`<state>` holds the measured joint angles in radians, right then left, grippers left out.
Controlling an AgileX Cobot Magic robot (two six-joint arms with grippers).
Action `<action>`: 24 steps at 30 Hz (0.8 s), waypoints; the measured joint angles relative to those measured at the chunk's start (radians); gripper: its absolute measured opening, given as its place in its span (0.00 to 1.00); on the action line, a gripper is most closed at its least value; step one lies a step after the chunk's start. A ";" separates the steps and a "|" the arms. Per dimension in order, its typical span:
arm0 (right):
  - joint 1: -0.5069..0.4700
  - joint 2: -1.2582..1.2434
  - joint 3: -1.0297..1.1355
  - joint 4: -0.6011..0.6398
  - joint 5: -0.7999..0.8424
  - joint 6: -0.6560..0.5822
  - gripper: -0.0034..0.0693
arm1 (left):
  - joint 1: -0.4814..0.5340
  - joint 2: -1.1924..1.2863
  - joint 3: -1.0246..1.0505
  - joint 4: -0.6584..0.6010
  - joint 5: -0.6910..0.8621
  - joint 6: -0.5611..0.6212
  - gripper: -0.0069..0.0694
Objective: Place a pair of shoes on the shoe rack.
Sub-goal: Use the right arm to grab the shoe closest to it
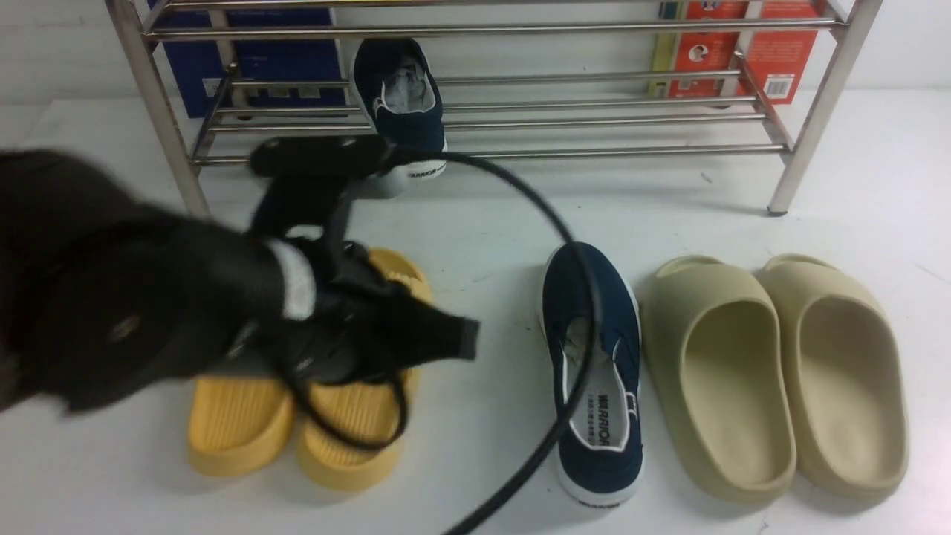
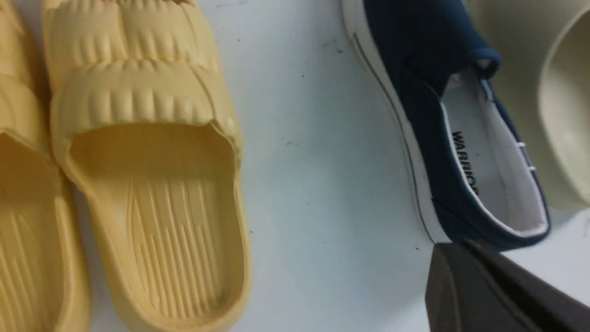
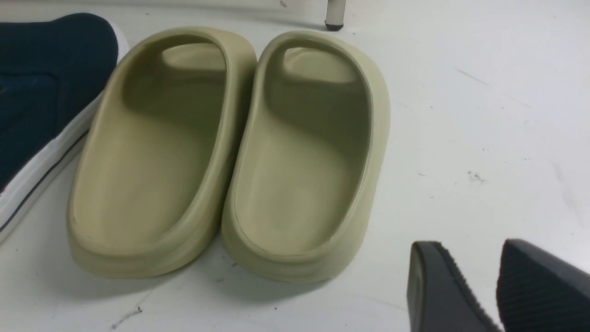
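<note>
Roughly halfway, on this evidence: the white table (image 1: pixel 854 148) carries the shoe rack (image 1: pixel 631 119) across its back edge; the blurred left arm (image 1: pixel 111 297) reaches in ahead of the rack's left end, its black cable (image 1: pixel 520 189) looping across the front view; the beige foam slides (image 1: pixel 724 371) sit in front of the rack's right half, the yellow ribbed slides (image 1: pixel 356 431) in front of its left half, neither pair part of the job; one navy sneaker (image 1: pixel 401 111) already rests on the rack's lower tier, left of its middle, heel at the front rail; the second navy sneaker (image 1: pixel 603 462) lies on the table in front of the rack, toe toward it, nothing gripping it; the left gripper (image 1: pixel 461 338) hangs over the yellow slides, fingers pressed together on nothing; the right gripper (image 3: pixel 491 295), on the beige slides' side away from the rack, has fingers spread and empty; lifting and shelving that second sneaker appears to be what remains.
</note>
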<state>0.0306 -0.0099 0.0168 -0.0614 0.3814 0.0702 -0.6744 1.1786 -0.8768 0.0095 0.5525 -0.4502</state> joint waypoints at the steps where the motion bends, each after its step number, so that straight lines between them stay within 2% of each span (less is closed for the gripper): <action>1: 0.000 0.000 0.000 0.000 0.000 0.000 0.38 | 0.000 -0.119 0.090 -0.009 -0.059 -0.014 0.07; 6: 0.000 0.000 0.000 0.000 0.000 0.000 0.38 | 0.000 -0.506 0.383 -0.026 -0.207 -0.032 0.07; 11: 0.000 0.000 0.000 0.000 0.000 0.000 0.38 | 0.000 -0.806 0.568 -0.026 -0.272 -0.051 0.07; 16: 0.000 0.000 0.000 0.000 0.000 0.000 0.38 | 0.000 -0.923 0.643 0.012 -0.287 -0.067 0.07; 24: 0.000 0.000 0.000 0.001 -0.002 0.003 0.38 | 0.000 -0.929 0.659 0.053 -0.287 -0.069 0.07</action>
<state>0.0306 -0.0099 0.0168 -0.0601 0.3790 0.0736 -0.6744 0.2492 -0.2174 0.0622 0.2650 -0.5193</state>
